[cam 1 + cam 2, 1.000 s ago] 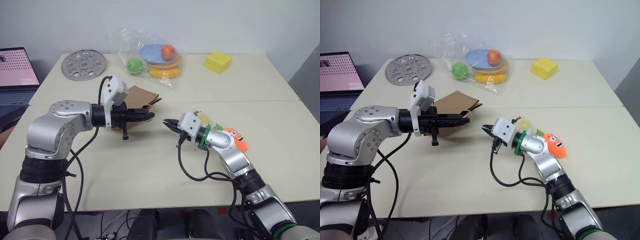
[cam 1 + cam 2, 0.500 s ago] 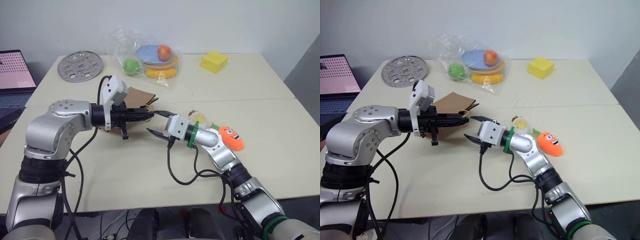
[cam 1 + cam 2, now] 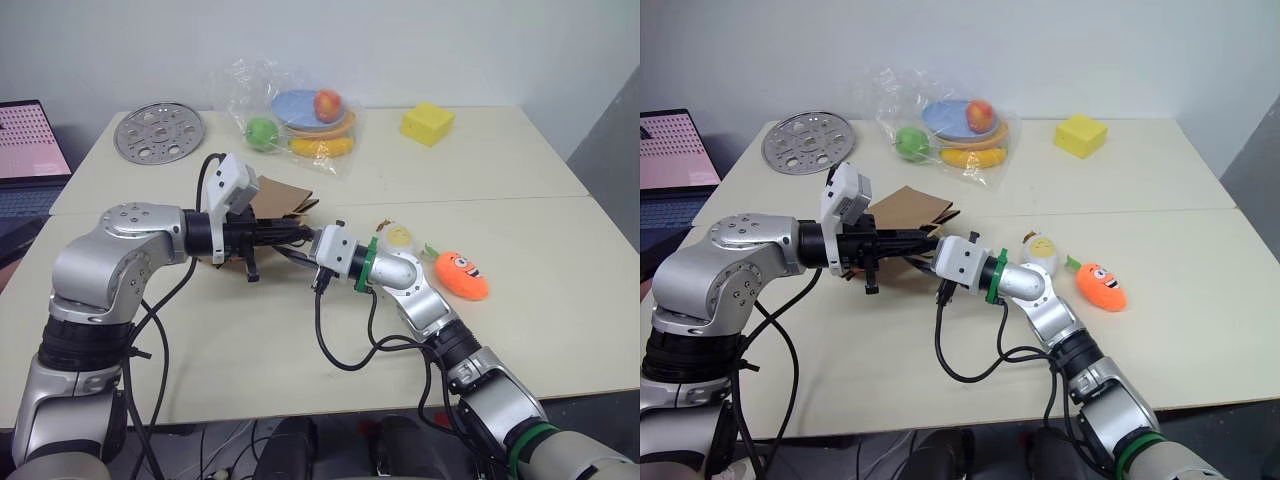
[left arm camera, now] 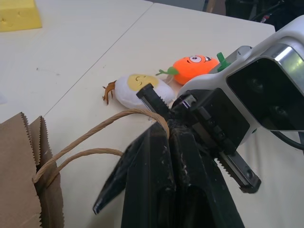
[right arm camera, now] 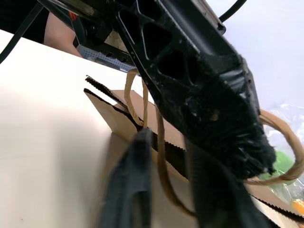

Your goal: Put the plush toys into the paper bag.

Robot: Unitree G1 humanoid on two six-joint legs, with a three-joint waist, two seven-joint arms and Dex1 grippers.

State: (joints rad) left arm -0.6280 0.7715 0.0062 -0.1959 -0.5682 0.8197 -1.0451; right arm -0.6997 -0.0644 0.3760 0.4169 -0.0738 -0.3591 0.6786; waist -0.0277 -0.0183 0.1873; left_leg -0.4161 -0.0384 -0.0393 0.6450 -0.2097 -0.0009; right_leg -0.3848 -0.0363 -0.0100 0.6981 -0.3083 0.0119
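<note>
A laptop [image 3: 30,150] off the table's [image 3: 560,330] left; perforated disc [image 3: 159,132]; left gripper [image 3: 300,231] clamped on the paper bag's [image 3: 280,195] twine handle [image 4: 95,133]; right gripper [image 3: 930,256] closing beside it (grip unclear); egg [image 3: 1040,247], carrot [image 3: 1101,285] lying right.

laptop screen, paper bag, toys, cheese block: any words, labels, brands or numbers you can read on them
None can be read.
Laptop screen: pink with a dotted pattern, too small to tell any text.
Paper bag: plain brown, no print visible.
Carrot plush and egg plush: cartoon faces, no lettering.
Yellow cheese block: no markings.
</note>
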